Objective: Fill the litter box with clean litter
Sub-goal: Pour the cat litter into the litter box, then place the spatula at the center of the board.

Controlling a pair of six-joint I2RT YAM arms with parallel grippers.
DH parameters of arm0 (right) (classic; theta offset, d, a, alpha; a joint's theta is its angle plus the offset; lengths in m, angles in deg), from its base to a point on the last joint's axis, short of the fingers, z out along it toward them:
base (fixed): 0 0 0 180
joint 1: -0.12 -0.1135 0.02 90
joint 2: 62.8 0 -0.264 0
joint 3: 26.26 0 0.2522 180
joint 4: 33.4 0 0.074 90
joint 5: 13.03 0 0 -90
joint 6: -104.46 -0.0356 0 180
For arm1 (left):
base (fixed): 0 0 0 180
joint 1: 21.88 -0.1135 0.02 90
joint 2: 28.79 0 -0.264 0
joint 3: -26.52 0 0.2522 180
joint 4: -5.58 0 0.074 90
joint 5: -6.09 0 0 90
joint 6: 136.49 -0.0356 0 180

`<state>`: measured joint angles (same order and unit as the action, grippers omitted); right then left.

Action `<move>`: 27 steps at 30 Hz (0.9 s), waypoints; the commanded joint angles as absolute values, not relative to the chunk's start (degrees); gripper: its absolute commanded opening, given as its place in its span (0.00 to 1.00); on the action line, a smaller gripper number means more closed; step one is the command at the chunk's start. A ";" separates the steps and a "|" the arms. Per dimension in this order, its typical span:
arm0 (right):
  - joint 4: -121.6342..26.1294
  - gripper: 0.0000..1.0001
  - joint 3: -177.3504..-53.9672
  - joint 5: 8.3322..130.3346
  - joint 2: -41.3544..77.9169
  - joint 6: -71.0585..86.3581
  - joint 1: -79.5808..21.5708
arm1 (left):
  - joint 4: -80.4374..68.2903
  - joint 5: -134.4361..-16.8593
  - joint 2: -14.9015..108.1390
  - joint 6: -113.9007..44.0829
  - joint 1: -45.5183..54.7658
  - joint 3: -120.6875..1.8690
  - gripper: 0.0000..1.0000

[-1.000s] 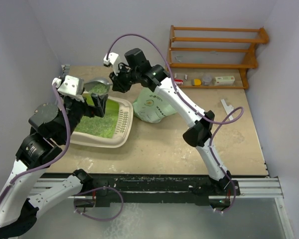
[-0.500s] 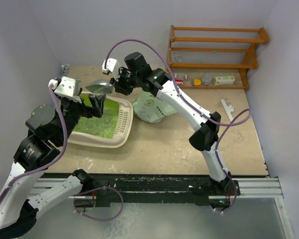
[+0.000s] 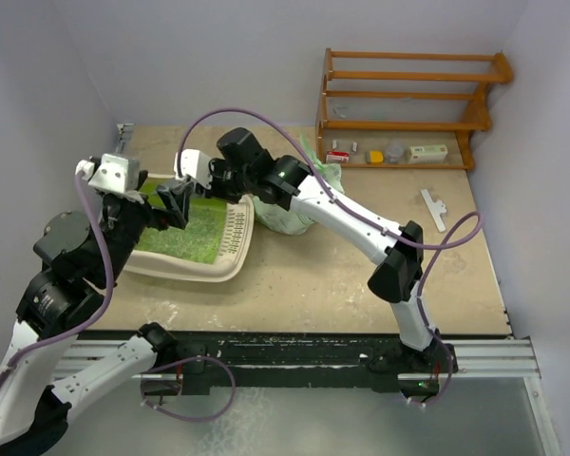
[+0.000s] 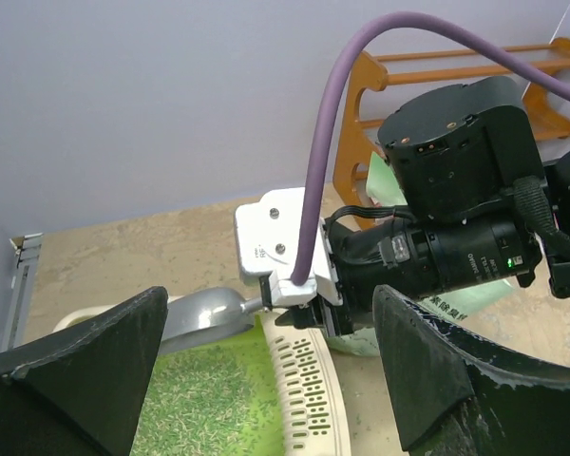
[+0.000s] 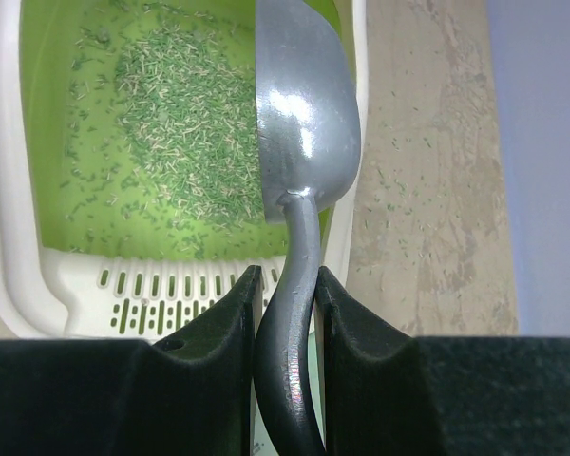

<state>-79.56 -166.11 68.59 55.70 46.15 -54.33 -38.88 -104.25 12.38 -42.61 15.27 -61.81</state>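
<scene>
Right pincer (image 5: 287, 302) is clamped on the handle of the scoop (image 5: 299, 114), a finger on either side of the stem. The shiny bowl reaches out ahead of it over the litter box (image 5: 8, 237). The box's slotted grille (image 5: 152, 290) sits right under the fingers, with the green floor stretching away beyond.

The litter (image 5: 171, 123) lies in a loose patch ahead of the pincer and off to the side of the bowl. It is thickest mid-floor and thin toward the walls, so plenty of green shows and I'd call the fill early.

The bowl shows its rounded back to the wrist camera with no granules on it, which reads to me as the tipping step, at or near empty. It hangs close along one long wall of the box, and green specks dot the surface (image 5: 427, 190) just past that rim.

To do this well, shift the scoop toward the middle of the floor before rolling the wrist. Tip it low and slow, so grains land inside and don't bounce over the edge.

Left pincer (image 3: 178, 201) hovers over the box with jaws wide apart and nothing in them, facing the right wrist at close quarters. That is the clash to watch when the scoop swings back toward the bag (image 3: 290, 214) behind the right pincer.
</scene>
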 commanded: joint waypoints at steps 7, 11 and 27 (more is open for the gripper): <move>-77.87 0.00 -167.91 77.08 46.28 44.55 -52.07 | -32.16 -104.81 11.23 -42.59 15.30 -59.86 0.86; -81.39 0.00 -168.64 81.22 40.75 44.61 -46.99 | -24.88 -105.51 12.31 -43.69 15.30 -58.08 0.89; -86.69 0.00 -132.34 84.79 8.77 36.01 -5.56 | -20.42 -88.59 40.58 -52.38 15.30 -70.85 0.89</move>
<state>-85.68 -143.35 85.44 11.46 40.20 -10.88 -22.46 -92.18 38.94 -48.27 15.27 -65.87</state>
